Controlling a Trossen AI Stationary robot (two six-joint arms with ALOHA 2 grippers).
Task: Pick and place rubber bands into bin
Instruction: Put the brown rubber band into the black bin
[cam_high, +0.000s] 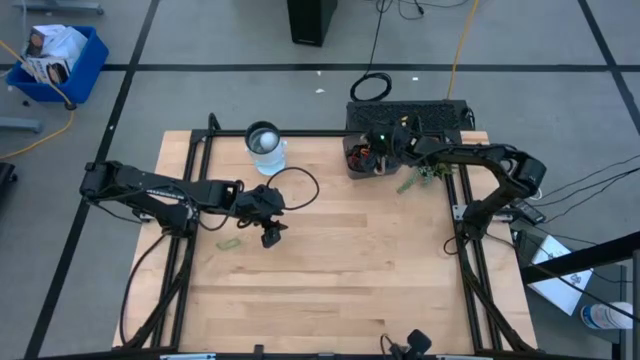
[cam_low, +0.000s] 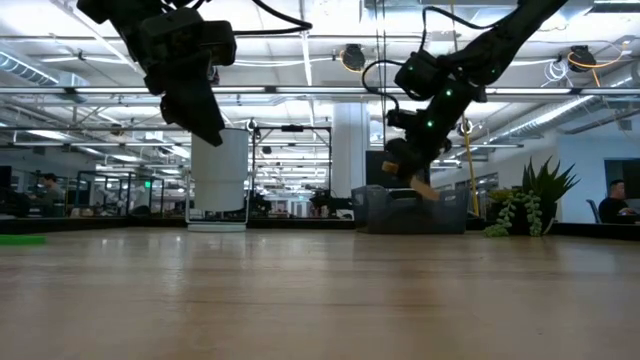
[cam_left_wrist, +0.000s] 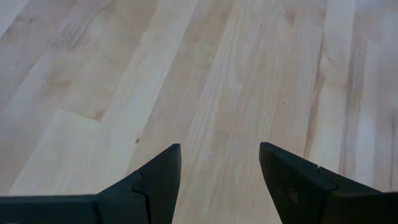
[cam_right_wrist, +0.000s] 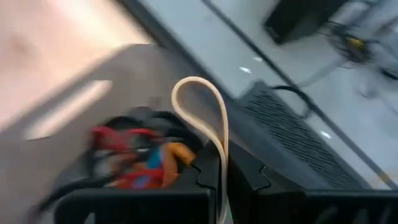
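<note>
Tan rubber band (cam_right_wrist: 205, 118), loop upward, pinched over bin (cam_right_wrist: 93, 99)

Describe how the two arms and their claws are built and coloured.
Both arms are dark, jointed and slim, with black cables looping off them. The left claw has two flat, matte black fingers tapering to blunt wedge tips. The right claw has similar black blocky fingers; a small green light glows near its wrist.
</note>
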